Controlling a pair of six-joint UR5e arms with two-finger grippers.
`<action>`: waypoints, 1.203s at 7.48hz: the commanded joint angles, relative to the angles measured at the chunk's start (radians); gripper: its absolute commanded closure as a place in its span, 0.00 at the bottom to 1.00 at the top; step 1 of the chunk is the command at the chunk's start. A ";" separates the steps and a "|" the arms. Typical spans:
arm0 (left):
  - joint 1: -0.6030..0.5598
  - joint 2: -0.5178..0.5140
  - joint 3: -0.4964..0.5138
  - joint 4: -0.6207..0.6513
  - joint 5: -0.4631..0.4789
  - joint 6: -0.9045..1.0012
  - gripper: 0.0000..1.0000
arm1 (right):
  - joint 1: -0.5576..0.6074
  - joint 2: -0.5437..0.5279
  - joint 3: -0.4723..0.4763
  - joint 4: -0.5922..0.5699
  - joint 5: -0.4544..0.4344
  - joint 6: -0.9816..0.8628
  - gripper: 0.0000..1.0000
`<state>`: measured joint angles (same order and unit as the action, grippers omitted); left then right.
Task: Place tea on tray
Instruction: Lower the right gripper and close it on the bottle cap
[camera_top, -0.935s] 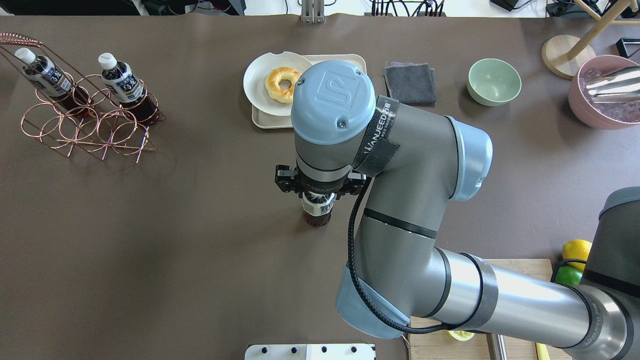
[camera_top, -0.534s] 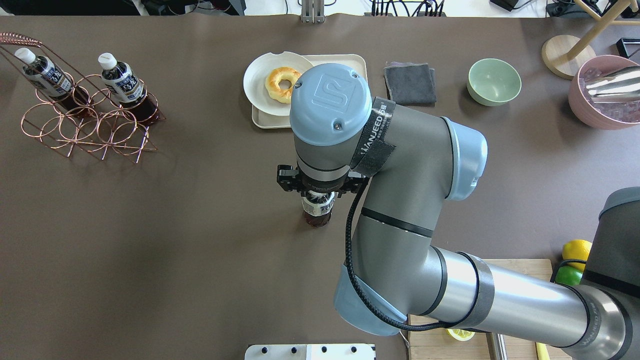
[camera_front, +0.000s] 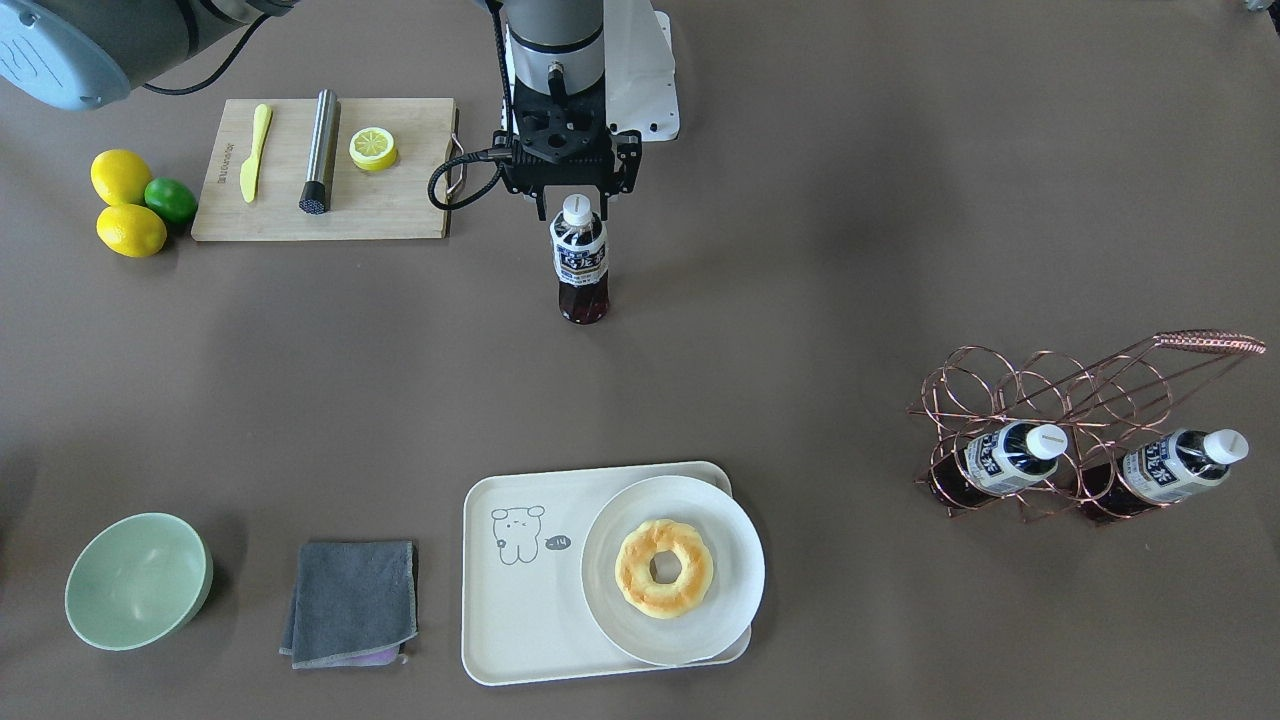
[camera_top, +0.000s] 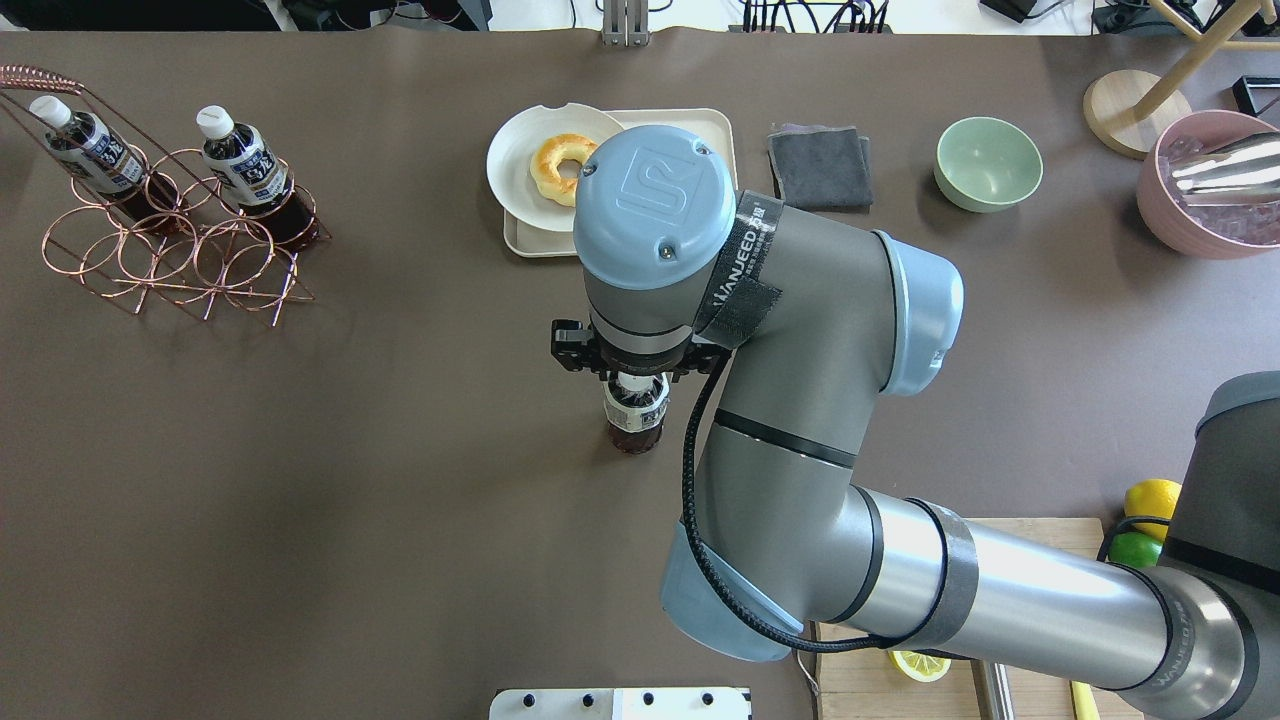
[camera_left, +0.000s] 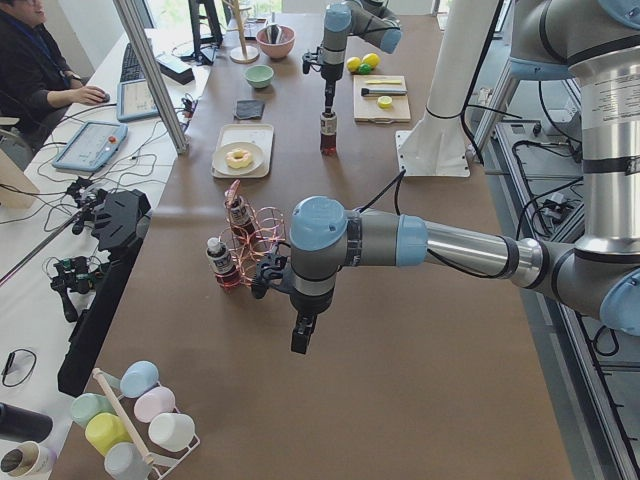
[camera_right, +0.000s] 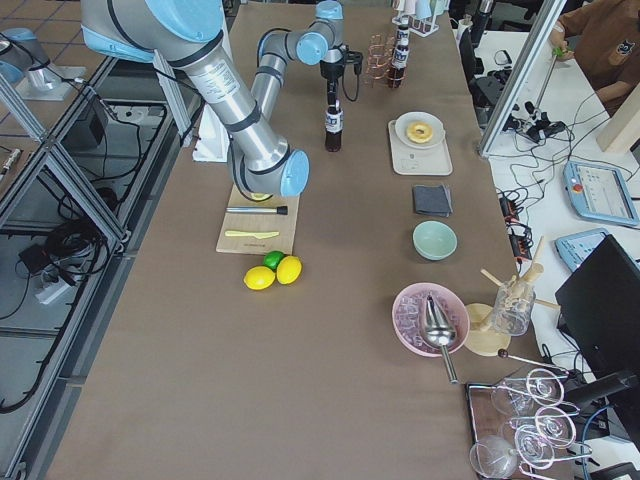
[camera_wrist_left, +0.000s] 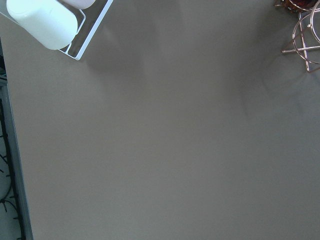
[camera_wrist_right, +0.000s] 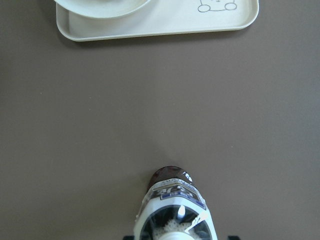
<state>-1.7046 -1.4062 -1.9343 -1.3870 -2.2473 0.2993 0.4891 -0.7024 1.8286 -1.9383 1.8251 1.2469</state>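
A: Looking at the right gripper (camera_front: 574, 212), is it clenched on the tea (camera_front: 581, 270)?

B: No. Its jaws stand apart, one each side of the white cap. The bottle stands upright on the table (camera_front: 800, 250), directly beneath it.

A: And the tray (camera_front: 520, 610)?

B: Well ahead of that claw, apart from the bottle, carrying a plate (camera_front: 620, 625). Whether the left gripper (camera_left: 299, 340) is released or clenched, I cannot tell.
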 joint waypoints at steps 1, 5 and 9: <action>0.002 -0.003 0.001 0.000 0.000 -0.002 0.02 | 0.003 0.004 -0.025 0.028 -0.015 -0.003 0.32; 0.002 -0.020 0.011 0.008 0.000 -0.002 0.02 | 0.009 0.004 -0.014 0.024 -0.004 -0.004 0.31; 0.002 -0.033 0.023 0.008 0.000 -0.002 0.02 | 0.011 0.000 -0.020 0.022 -0.001 -0.003 0.63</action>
<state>-1.7027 -1.4376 -1.9134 -1.3791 -2.2472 0.2976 0.4995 -0.7000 1.8131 -1.9162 1.8232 1.2432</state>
